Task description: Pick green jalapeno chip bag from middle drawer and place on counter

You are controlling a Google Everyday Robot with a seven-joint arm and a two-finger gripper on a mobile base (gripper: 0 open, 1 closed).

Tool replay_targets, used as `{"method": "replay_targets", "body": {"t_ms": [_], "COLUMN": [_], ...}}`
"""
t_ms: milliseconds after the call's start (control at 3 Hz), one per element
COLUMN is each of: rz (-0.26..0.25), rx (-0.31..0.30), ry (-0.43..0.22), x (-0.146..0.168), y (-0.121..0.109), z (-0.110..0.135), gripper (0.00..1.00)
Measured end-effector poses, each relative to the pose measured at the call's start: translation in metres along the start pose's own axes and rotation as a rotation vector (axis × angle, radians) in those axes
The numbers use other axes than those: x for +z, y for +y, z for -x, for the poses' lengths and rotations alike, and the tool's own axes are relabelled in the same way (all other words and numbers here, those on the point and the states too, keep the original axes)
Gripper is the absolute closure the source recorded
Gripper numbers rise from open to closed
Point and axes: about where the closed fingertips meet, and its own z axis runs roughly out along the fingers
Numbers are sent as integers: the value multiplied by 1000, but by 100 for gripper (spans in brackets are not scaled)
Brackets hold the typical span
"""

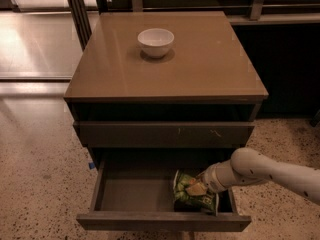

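The green jalapeno chip bag (pixel 192 193) stands crumpled at the right end of the pulled-out middle drawer (pixel 132 196), leaning near the front wall. My gripper (pixel 202 185) reaches in from the right at the end of the white arm and is right at the bag's upper right side, touching it. The counter (pixel 210 69) is the glossy tan top of the cabinet above.
A white bowl (pixel 156 42) sits at the back middle of the counter. A shut drawer front with pale scratches (pixel 165 134) overhangs the back of the open drawer. Speckled floor lies left and right. Dark frames and a shelf stand behind the cabinet.
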Motion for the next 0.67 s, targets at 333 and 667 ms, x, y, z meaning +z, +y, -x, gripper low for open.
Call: {"method": "replay_targets", "body": {"t_ms": [333,667], "rz": [46,8], "rx": [-85,-149], "ry": [-145,-240], "x": [-57,-125], "y": [34,56], "z": [24,37], "gripper": [100,100]}}
